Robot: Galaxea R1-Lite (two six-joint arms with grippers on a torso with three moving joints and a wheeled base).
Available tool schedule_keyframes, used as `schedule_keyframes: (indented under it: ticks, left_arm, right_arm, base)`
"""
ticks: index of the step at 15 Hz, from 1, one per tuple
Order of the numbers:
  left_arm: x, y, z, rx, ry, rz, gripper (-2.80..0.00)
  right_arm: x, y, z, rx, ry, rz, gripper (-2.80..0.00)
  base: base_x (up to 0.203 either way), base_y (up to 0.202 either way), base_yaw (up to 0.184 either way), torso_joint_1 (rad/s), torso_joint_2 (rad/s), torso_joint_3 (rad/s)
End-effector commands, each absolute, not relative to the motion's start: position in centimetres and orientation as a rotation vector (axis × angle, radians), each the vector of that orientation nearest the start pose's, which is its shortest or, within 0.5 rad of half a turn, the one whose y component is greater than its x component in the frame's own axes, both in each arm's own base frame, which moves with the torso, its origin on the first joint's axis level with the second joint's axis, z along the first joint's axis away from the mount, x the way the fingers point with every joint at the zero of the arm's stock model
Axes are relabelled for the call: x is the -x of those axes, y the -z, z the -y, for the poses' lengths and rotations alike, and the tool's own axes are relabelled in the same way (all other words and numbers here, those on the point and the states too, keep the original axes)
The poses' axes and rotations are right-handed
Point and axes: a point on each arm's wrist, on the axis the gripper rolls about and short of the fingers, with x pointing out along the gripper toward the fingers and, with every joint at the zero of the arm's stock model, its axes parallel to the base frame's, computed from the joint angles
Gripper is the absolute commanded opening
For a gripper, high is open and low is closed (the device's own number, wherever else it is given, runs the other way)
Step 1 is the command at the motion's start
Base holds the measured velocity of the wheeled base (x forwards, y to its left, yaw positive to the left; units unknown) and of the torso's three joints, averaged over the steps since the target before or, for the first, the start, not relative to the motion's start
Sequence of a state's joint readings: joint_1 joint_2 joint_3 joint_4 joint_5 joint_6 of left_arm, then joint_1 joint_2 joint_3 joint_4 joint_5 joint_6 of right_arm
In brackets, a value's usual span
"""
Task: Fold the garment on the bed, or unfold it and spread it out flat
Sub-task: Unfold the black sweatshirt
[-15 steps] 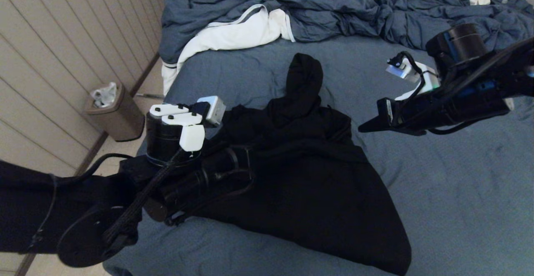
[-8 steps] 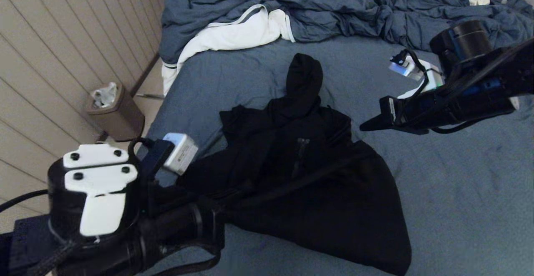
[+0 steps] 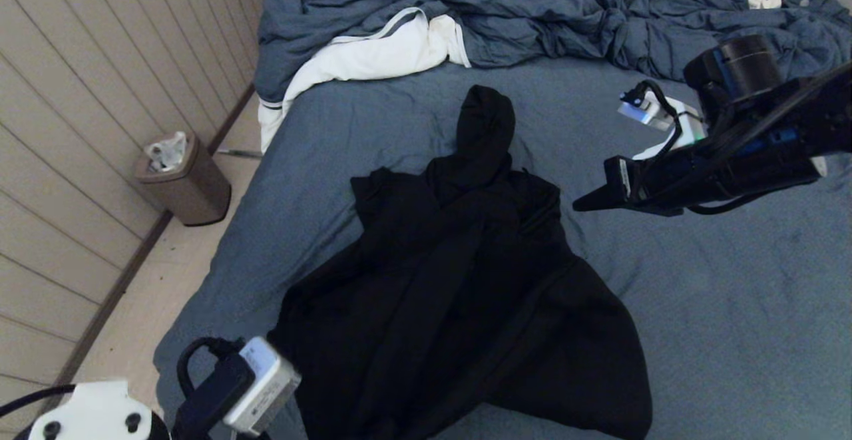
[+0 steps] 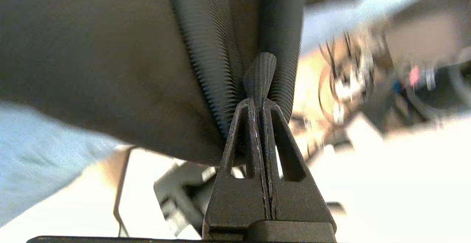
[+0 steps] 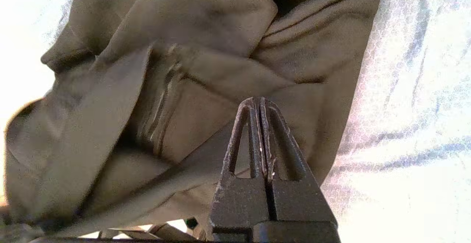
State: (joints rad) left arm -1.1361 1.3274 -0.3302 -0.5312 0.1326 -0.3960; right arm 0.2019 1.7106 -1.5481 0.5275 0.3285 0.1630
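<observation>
The black garment (image 3: pixel 466 280) lies crumpled on the blue-grey bed (image 3: pixel 732 307), hood pointing to the far side and lower part drawn toward the near-left corner. In the left wrist view my left gripper (image 4: pixel 259 101) is shut on a ribbed fold (image 4: pixel 259 70) of the garment (image 4: pixel 110 52). In the head view only that arm's wrist (image 3: pixel 259 393) shows, at the bottom left. My right gripper (image 3: pixel 579 204) hovers shut and empty above the sheet, just right of the garment's shoulder. In its own view the right gripper (image 5: pixel 258 101) points at the garment (image 5: pixel 184 70) without touching it.
A rumpled blue-grey comforter (image 3: pixel 532 14) and a white cloth (image 3: pixel 373 54) pile up at the bed's far end. A brown waste bin (image 3: pixel 183 180) stands on the floor by the panelled wall (image 3: pixel 80 94), left of the bed. Bare sheet spreads to the right.
My left arm has pulled back toward the near-left corner, dragging the garment's lower part with it and stretching the garment out. The right arm has hardly moved.
</observation>
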Motion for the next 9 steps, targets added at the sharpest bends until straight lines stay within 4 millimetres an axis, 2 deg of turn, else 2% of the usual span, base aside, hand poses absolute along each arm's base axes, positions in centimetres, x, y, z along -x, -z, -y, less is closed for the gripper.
schedule_keyframes:
  ticks: [1, 7, 9]
  left_arm:
    - [-6.6, -12.8, 15.8, 0.025, 0.928, -0.616, -2.8]
    - [-5.9, -8.9, 15.5, -0.083, 1.01, -0.835, -2.8]
    - [-5.9, -8.3, 15.5, -0.098, 1.007, -0.856, -2.8]
  right_arm:
    - [-29.8, -27.7, -6.9, -0.199, -0.452, -0.745, -2.8]
    - [-29.9, -27.4, -7.0, -0.197, -0.455, -0.757, -2.8]
    - [-29.9, -26.7, -8.1, -0.183, -0.485, -0.786, -2.8]
  base:
    - [0.0, 0.0, 0.0, 0.0, 0.0, 0.0]
    - [0.0, 0.0, 0.0, 0.0, 0.0, 0.0]
    - [0.0, 0.0, 0.0, 0.0, 0.0, 0.0]
